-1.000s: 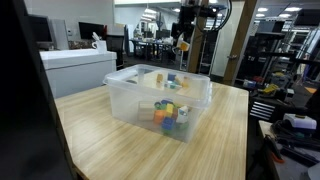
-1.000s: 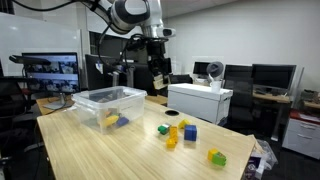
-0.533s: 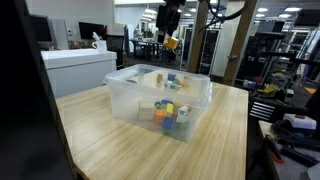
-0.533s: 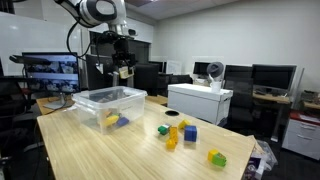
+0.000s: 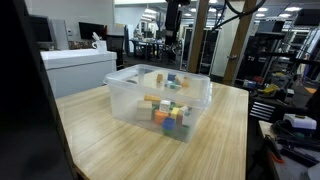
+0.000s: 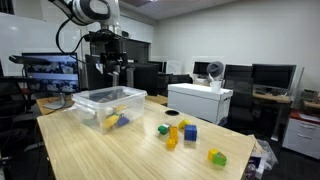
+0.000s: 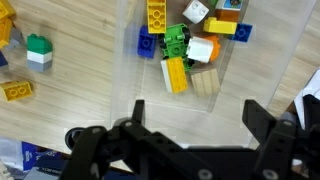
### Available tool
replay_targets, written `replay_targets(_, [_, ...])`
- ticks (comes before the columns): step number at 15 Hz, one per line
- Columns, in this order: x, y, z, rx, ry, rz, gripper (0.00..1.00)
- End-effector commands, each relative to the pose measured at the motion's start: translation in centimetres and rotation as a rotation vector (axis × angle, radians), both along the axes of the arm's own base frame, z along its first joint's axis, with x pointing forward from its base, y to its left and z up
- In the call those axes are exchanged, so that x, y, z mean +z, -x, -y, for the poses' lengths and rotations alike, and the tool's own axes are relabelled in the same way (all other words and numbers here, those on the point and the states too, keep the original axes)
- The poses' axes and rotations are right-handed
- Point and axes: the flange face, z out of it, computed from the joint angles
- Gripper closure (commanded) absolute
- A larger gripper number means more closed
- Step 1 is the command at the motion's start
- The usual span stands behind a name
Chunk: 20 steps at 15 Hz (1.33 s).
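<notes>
The pincer [image 7: 192, 108] stands wide open with nothing between its fingers. Half a second ago it was partly closed on a small block and travelling high over the table; now it hangs above the clear bin [image 7: 128, 62] and its hold is gone.

Straight below it, the tan block [image 7: 205, 82] lies flat on the bin floor, touching the yellow brick [image 7: 175, 75] on the side of the heap nearest the pincer. In an exterior view the same tan block [image 5: 152, 99] shows through the bin wall, where it already lay a moment back. As I judge it, this carry is over: the piece is released and rests inside.

Just past it sit a green brick [image 7: 175, 42], an orange-and-white piece [image 7: 202, 48] and a blue brick [image 7: 150, 42], packed close together.

Outside the bin wall, off to one side below the pincer, a green-and-white block [image 7: 38, 48] and a small yellow brick [image 7: 15, 90] lie on the table [image 6: 120, 150]. Farther out, a loose cluster of blocks [image 6: 178, 130] and a lone green-yellow piece [image 6: 216, 157] lie well apart from the bin [image 6: 95, 97].

The bin walls ring the heap, so it is open only from above.
</notes>
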Motion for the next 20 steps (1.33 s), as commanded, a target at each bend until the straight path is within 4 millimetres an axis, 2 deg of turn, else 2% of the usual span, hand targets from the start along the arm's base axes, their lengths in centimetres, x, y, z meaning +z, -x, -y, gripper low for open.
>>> replay_targets(1, [2.5,0.0,4.3,0.009,-0.016,0.020,0.00])
replay_targets(2, [3.2,-0.2,6.2,0.013,-0.008,0.036,0.00])
replay_targets(3, [3.9,-0.3,8.9,0.022,0.006,0.055,0.00])
replay_targets(4, [2.5,-1.1,10.6,0.033,0.018,0.065,0.00])
replay_targets(5, [1.8,-1.3,13.3,0.035,0.031,0.070,0.00])
replay_targets(8, [-1.8,-0.9,20.5,0.090,0.074,0.039,0.00])
replay_targets(9, [-4.9,-0.7,24.3,0.110,0.085,0.009,0.00])
replay_targets(12, [-9.9,-0.3,28.4,0.126,0.087,-0.039,0.00])
replay_targets(13, [-12.1,-0.4,30.4,0.133,0.090,-0.063,0.00])
replay_targets(16, [-15.7,-1.2,33.4,0.176,0.093,-0.095,0.00])
replay_targets(17, [-18.0,-2.5,34.8,0.213,0.088,-0.108,0.00])
replay_targets(20, [-20.0,-3.7,35.5,0.287,0.019,-0.102,0.00])
